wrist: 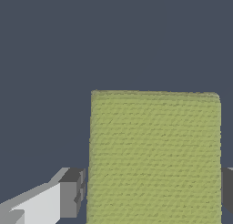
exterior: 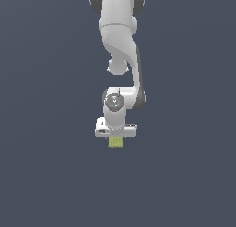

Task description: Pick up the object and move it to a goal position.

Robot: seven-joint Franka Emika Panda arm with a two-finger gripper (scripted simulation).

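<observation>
The object is a flat yellow-green block with a mottled surface, and it fills the space between my two fingers in the wrist view. One dark finger pad stands beside one edge with a thin dark gap showing. The other pad sits right at the opposite edge. In the exterior view the object shows just under the white hand of my gripper, whose fingers point straight down and are hidden by the hand and the block. The gripper straddles the object, not clamped on it.
Only a plain dark grey-blue surface surrounds the block in both views. The white arm reaches down from the top middle of the exterior view.
</observation>
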